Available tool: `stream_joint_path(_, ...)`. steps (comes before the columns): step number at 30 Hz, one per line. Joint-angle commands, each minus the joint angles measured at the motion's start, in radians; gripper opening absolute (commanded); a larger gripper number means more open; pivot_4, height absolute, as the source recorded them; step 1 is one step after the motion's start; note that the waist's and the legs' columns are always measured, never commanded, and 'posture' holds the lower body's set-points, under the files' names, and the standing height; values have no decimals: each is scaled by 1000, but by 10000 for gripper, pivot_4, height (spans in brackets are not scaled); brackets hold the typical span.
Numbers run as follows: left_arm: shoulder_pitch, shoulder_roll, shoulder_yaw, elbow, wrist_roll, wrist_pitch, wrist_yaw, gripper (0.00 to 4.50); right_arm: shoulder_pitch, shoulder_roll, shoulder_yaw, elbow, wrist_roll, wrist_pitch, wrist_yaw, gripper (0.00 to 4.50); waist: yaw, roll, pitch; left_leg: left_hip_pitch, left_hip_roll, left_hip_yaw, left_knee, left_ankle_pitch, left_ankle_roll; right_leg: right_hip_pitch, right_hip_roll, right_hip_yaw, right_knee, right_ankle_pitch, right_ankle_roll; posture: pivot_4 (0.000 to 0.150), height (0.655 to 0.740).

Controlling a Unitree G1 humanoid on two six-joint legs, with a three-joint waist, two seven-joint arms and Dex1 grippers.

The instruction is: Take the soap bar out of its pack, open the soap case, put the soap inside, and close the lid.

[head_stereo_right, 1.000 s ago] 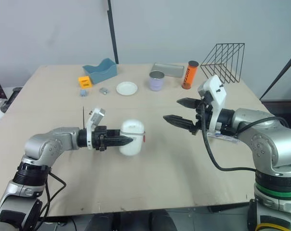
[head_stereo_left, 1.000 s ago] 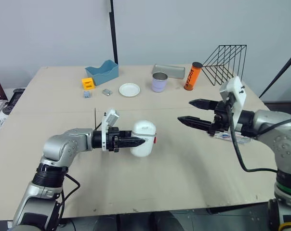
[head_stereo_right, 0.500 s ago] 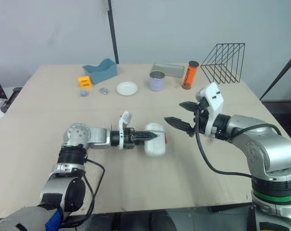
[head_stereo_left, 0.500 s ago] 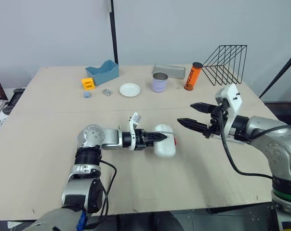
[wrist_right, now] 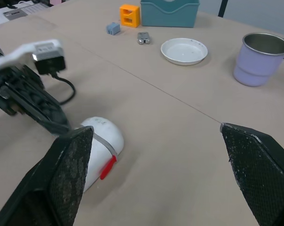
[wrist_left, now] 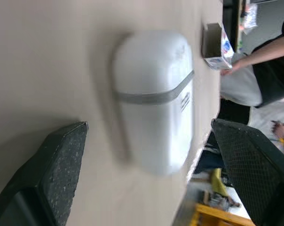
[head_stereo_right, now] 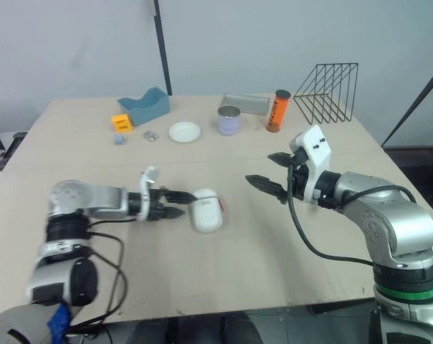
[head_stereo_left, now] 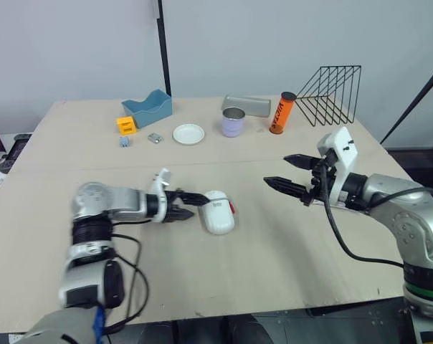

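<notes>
Left eye view: your left gripper (head_stereo_left: 197, 206) lies low over the table (head_stereo_left: 274, 244), its two black fingers (wrist_left: 52, 169) spread apart and holding nothing. The white soap case (head_stereo_left: 218, 212) lies on its side just beyond those fingertips. The upper tip sits right at the case's near end, though you cannot tell whether it touches. The lid is closed. A grey band (wrist_left: 153, 96) rings the case's middle, and a small red latch (head_stereo_left: 231, 208) shows on the side facing your right arm.

Your right gripper (head_stereo_left: 275, 170) hangs above the table, well apart from the case. It points toward the case with its fingers splayed wide and empty.

In the left wrist view the case sits between the parted fingers and ahead of them. The soap pack (wrist_left: 217, 44), a small printed box, stands well past it near the table's edge. A person's dark sleeve (wrist_left: 269, 44) shows beyond that.

Along the far side of the table, from your left to your right:
- a blue bin (head_stereo_left: 150, 107) with an orange block (head_stereo_left: 126, 125) just beside it
- a white plate (head_stereo_left: 188, 134)
- a lavender cup (head_stereo_left: 234, 122)
- a grey metal tray (head_stereo_left: 249, 105)
- an upright orange tube (head_stereo_left: 279, 113)
- a black wire rack (head_stereo_left: 335, 93)
</notes>
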Motion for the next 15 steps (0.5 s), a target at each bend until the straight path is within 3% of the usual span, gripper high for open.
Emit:
stream_joint_path(1, 64, 140, -43, -272, -100, -5, -150, 44494, -9, -14, 7, 7, -19, -63, 28, 45000, 1, 0, 0, 0, 0, 0, -1, 0, -1, 0, 0, 0, 0, 0, 0, 1500, 7393)
stream_joint_path(3, 128, 200, -11, -423, -100, -83, -270, 44494, 16, -24, 20, 8, -42, -108, 52, 45000, 7, 0, 0, 0, -1, 0, -3, 2, -5, 0, -3, -1, -1, 0, 0, 1500, 7393)
stream_joint_path(6, 343, 354, -133, -697, 162, -491, -547, 44494, 86, -42, 40, 14, -91, -204, 92, 45000, 18, -1, 0, 0, -3, 1, -5, 4, -8, 0, -8, -3, -2, -1, 0, 1500, 7393)
stream_joint_path(9, 546, 473, -277, -774, 471, -877, -682, 44494, 134, -26, 24, 47, -104, -257, 96, 45000, 21, 0, 0, 3, -4, 4, -8, 4, -8, 2, -13, -2, -6, -4, -8, 1500, 7393)
stream_joint_path(11, 629, 476, -288, -781, 548, -1012, -729, 44494, 146, -9, 0, 80, -109, -290, 86, 45000, 22, -1, 0, 2, -4, 5, -8, 5, -7, 2, -15, -4, -5, -4, -9, 1500, 7393)
stream_joint_path(15, 681, 384, -262, -755, 628, -1179, -674, 44494, 201, -25, -17, 139, -132, -325, 105, 45000, 22, -3, 1, 1, -1, 7, -8, 6, -6, -1, -19, -7, -6, -2, -12, 1500, 7393)
